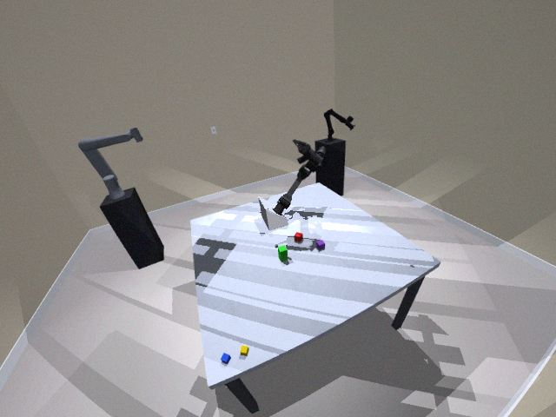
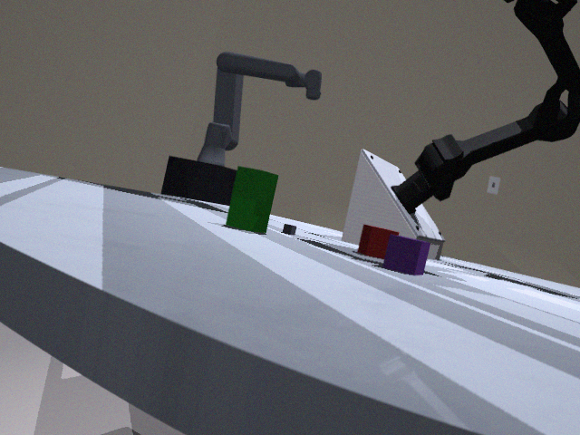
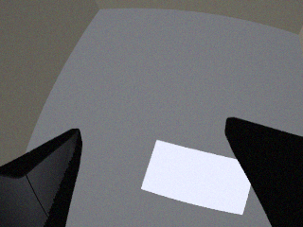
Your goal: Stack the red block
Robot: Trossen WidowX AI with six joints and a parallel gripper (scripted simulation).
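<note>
The red block (image 1: 298, 236) (image 2: 372, 241) lies on the table (image 1: 278, 305) (image 2: 187, 281), apart from the green tower. The green tower (image 1: 282, 253) (image 2: 252, 200) stands upright, with nothing on its top. My gripper (image 1: 296, 150) (image 3: 155, 131) is open and empty, raised high above the table and well away from both. In the wrist view its fingers stand wide apart, with a grey surface and a bright white panel beyond them; no block shows there. In the exterior view the gripper is mostly cut off at the top right.
A purple block (image 1: 320, 245) (image 2: 406, 254) lies near the red one. A small dark cube (image 1: 276, 245) (image 2: 289, 228) is near the tower. My arm stands on a white wedge (image 1: 269, 217) (image 2: 362, 201). Blue (image 1: 226, 358) and yellow (image 1: 244, 350) blocks lie near a table corner. Two other arms stand beyond the table.
</note>
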